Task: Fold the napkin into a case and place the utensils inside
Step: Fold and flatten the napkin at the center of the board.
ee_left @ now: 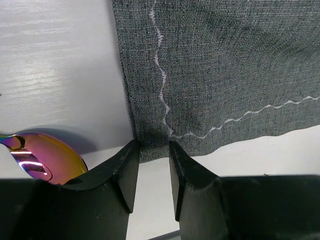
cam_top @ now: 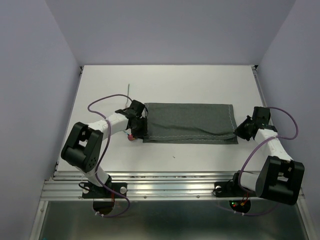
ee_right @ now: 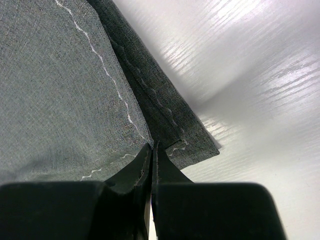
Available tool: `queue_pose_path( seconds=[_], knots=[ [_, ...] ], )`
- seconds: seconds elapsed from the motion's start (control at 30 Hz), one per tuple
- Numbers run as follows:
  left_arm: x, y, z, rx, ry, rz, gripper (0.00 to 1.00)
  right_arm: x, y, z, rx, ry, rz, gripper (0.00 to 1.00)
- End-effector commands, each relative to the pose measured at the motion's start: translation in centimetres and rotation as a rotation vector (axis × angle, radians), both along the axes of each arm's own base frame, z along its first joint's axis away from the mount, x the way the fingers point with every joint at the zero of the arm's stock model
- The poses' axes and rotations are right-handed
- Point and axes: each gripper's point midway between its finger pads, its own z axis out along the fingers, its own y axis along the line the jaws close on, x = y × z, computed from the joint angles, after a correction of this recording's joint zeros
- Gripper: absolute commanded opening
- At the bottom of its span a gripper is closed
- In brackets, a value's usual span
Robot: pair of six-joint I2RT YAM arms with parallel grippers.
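The dark grey fabric napkin lies mid-worktop as a long folded rectangle, parallel to the near edge. Folding seems to be in hand. The left end effector is narrowly spread astride the napkin's near-left corner, beside the iridescent-bowled spoon. The right end effector is pressed together at the near-right corner. The next fold likely calls for firm pinches on both corners.

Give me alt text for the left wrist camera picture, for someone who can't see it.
A dark grey napkin with pale wavy stitching lies on a white table, its near corner sitting between the parted black fingers of the left end effector. An iridescent pink-purple spoon bowl shows at lower left, apart from the cloth.
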Motion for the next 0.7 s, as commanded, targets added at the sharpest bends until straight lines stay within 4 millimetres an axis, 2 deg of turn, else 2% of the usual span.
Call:
queue_pose_path(
  seconds=[0.0,0.17,0.2,0.4,0.53,0.67],
  knots=[
    [-0.2,0.2,-0.6,0.038,0.003,0.005,0.40,0.8,-0.8,1.1,-0.026,-0.026,-0.005,0.02],
    [-0.5,0.0,-0.7,0.044,0.010,-0.004,0.29,0.8,-0.8,1.0,-0.025,-0.023,-0.005,0.02],
    [-0.5,0.0,-0.7,0.048,0.010,-0.002,0.22,0.8,-0.8,1.0,-0.025,-0.021,-0.005,0.02],
    [-0.2,0.2,0.1,0.058,-0.006,0.004,0.00,0.7,-0.8,1.0,-0.029,-0.022,-0.005,0.02],
    [0.1,0.2,1.0,0.061,-0.023,0.008,0.00,0.8,-0.8,1.1,-0.029,-0.025,-0.006,0.02],
    [0.6,0.1,3.5,0.043,-0.073,0.009,0.00,0.8,-0.9,1.6,-0.036,-0.042,-0.014,0.02]
  ],
)
